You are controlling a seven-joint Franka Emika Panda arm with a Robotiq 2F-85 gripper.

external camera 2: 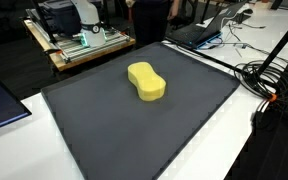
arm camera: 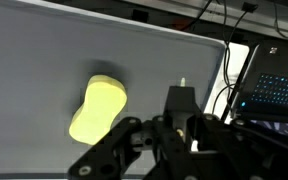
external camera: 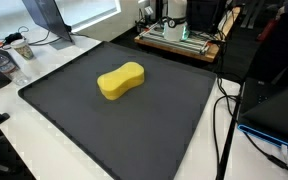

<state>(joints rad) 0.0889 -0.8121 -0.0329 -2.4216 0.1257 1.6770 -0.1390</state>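
Sponge, yellow, peanut-shaped, on matte mat

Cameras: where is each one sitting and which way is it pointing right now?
Exterior view: raised beside the dark mat, looking down at the yellow sponge, with a monitor stand behind; the robot's base shows beyond the mat.
Exterior view: raised beside the mat, facing the sponge, with a laptop and cables beyond; the robot's base shows at the top left.
Wrist view: above the mat, angled down; the hand fills the bottom edge, with the sponge ahead, untouched.
Shared: all three show the sponge on the mat.
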